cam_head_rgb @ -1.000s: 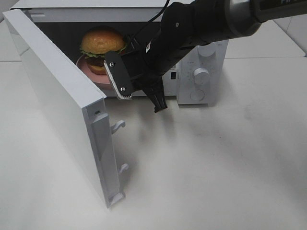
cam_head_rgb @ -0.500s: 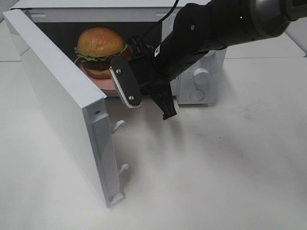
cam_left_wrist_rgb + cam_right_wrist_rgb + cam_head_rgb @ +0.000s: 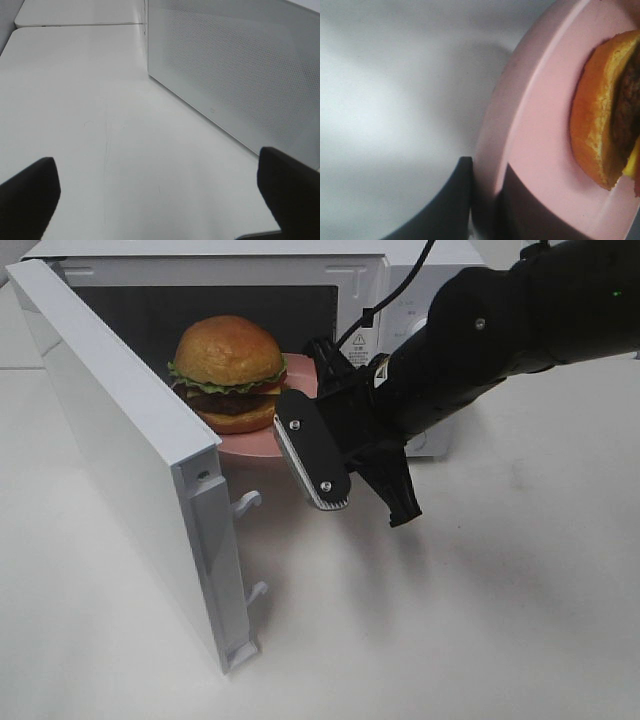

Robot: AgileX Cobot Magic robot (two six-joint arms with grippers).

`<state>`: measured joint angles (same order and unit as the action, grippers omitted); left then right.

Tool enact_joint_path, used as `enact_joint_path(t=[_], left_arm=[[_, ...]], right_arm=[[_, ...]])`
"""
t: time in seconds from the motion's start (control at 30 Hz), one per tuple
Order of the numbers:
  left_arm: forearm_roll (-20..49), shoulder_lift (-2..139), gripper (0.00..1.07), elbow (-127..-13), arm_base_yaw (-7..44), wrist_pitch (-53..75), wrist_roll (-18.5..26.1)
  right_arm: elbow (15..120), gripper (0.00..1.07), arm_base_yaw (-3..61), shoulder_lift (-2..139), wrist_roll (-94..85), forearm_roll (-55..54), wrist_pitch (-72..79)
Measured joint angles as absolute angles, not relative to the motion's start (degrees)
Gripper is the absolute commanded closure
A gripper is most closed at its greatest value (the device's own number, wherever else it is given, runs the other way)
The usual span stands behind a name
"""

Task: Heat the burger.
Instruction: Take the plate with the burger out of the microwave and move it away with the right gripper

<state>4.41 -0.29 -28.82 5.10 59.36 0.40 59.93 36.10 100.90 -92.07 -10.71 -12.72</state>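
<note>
One white microwave (image 3: 360, 300) seen from up high, standing on the pale counter (image 3: 500, 620). Door (image 3: 120, 420) swung wide open toward the left. Right at the mouth of the microwave, the burger (image 3: 228, 370): shiny brown bun, green frill, dark meat. Sitting on a round pink plate (image 3: 262, 445), close beside the open door. Hard to tell whether the plate sits on the microwave floor or hangs just above it. Big black right arm reaching in from the right, with the right claw (image 3: 320, 365) at the plate's right edge.

Next, from the left wrist: left claw (image 3: 157, 195) spread wide, two dark fingers (image 3: 25, 195) far apart, nothing between them. Only bare counter (image 3: 75, 100) below, and a white dotted panel of the microwave (image 3: 240, 75) standing near.

Last, from the right wrist: right claw (image 3: 487, 195) pressed nearly together, pinching the rim of the pink plate (image 3: 540, 115). One dark finger (image 3: 455, 200) on one face of the rim, the other on the opposite face. Burger (image 3: 600, 110) resting on the plate, well apart from the pinched edge, with the lower bun and a bit of meat showing.
</note>
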Motion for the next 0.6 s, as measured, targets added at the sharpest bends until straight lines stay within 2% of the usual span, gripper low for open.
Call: enact_joint_path(t=[0.6], left_arm=[[4.41,-0.29,0.06,-28.82,5.1,59.36,0.4]], right_arm=[[50.08,1.07,35.87,91.21,-93.05,-13.98,-11.29]])
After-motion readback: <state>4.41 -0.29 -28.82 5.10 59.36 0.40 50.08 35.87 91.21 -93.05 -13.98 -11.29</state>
